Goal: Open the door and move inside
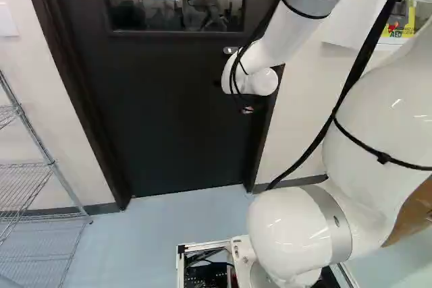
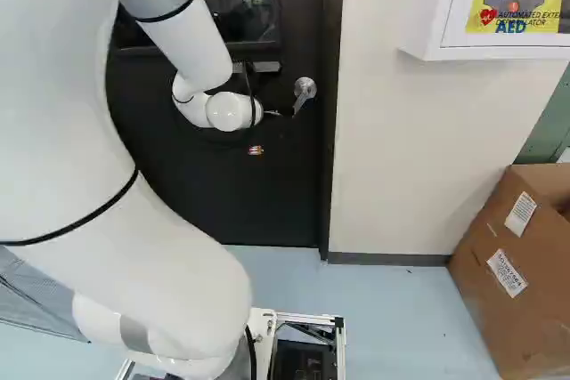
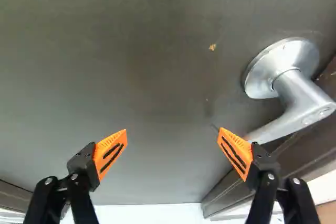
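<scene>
Fingers spread wide apart, gripping nothing, dark door ahead, one fingertip by the silver lever handle's end, contact unclear

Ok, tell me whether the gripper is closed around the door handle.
No, the gripper is open, with bare door showing between its fingers and the handle off to one side.

The fingers' orange pads stand wide apart before the door, one overlapping the handle's tip, contact unclear.
</scene>
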